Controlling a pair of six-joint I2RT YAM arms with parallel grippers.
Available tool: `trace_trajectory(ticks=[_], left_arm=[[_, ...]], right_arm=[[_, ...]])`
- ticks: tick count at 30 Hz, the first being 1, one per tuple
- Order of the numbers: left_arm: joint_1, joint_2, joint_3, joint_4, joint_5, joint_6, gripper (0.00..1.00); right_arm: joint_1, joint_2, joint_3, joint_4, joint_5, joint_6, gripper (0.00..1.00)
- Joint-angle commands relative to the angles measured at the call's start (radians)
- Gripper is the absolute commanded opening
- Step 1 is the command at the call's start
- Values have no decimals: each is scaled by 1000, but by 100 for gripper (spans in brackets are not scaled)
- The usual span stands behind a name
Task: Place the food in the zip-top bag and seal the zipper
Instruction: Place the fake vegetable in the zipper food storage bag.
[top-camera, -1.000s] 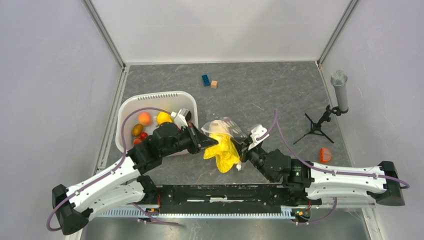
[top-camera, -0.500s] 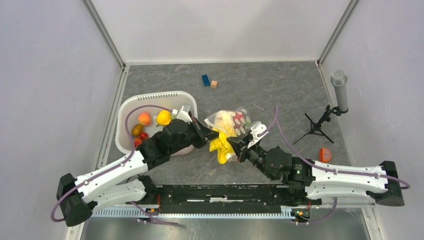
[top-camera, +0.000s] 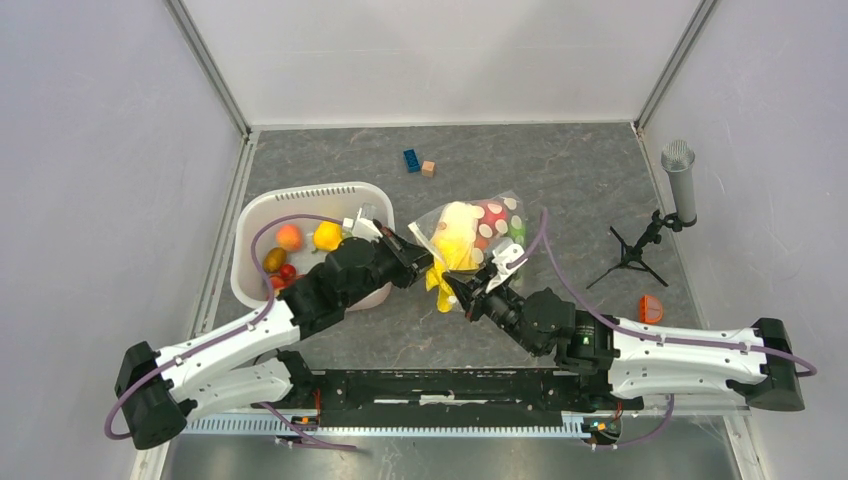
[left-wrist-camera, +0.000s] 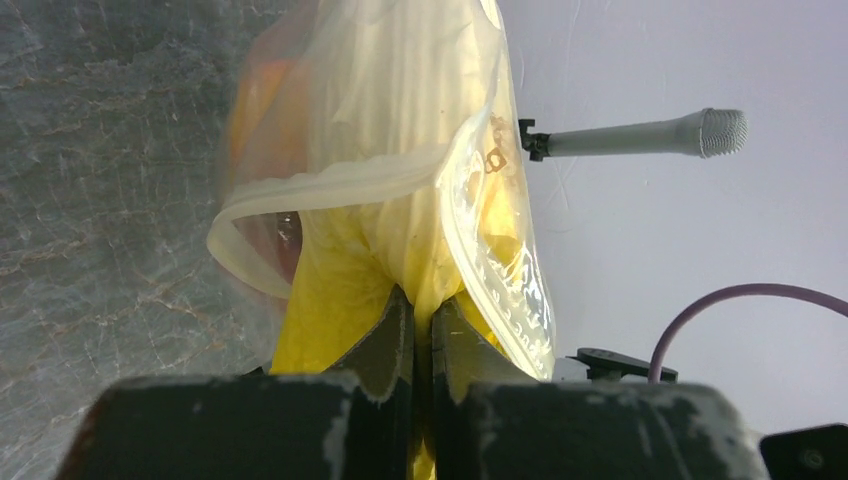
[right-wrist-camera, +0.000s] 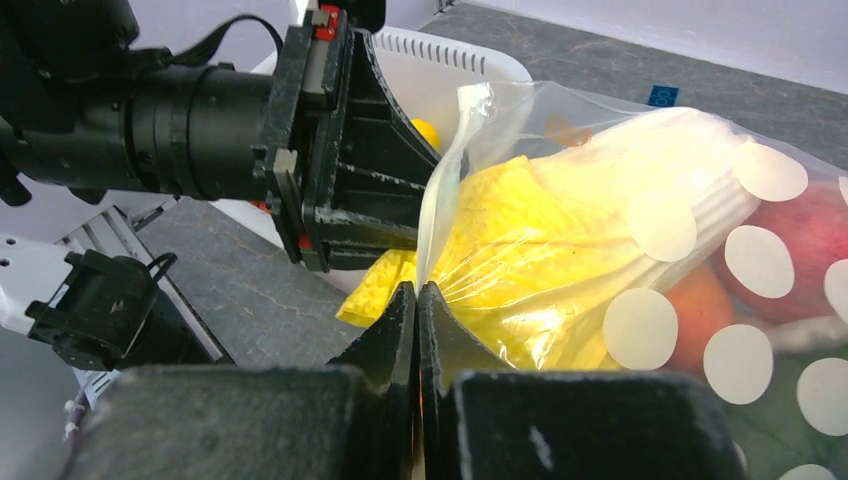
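Film of the zip-top bag (top-camera: 488, 228) is clear, glossy and wrinkled, printed with white round dots. It sits mid-worktop (top-camera: 570, 180), just right of the white slotted basket (top-camera: 300, 192). A crinkled yellow piece (top-camera: 450, 245) fills its mouth, its tail hanging out. Rounded red (top-camera: 492, 213) and green (top-camera: 517, 228) pieces lie deeper inside. The left tool (left-wrist-camera: 422, 320) is pressed together on the yellow piece, and the right tool (right-wrist-camera: 417, 300) is pressed together on the bag's mouth edge. Smooth round fruits (top-camera: 290, 237) rest in the basket.
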Motion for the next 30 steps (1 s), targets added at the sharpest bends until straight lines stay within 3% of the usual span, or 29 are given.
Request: trace_trajectory(ticks=[1, 6, 10, 18, 22, 26, 30], left_arm=[[-6, 24, 36, 183, -165, -22, 2], [-65, 72, 76, 154, -158, 96, 2], [-129, 72, 129, 81, -252, 191, 2], [-145, 162, 288, -115, -248, 367, 2], [-154, 159, 235, -40, -263, 345, 2], [-197, 231, 330, -165, -273, 426, 2], [-226, 252, 305, -98, -231, 439, 2]], right_arm=[[25, -10, 23, 118, -159, 34, 2], [20, -61, 25, 149, -58, 67, 1], [-3, -95, 35, 86, 2, 113, 1], [-81, -88, 157, -80, -253, 139, 2], [-91, -89, 139, -52, -289, 187, 2], [-126, -123, 75, 25, -302, 242, 2], [-182, -126, 34, 75, -377, 299, 2]])
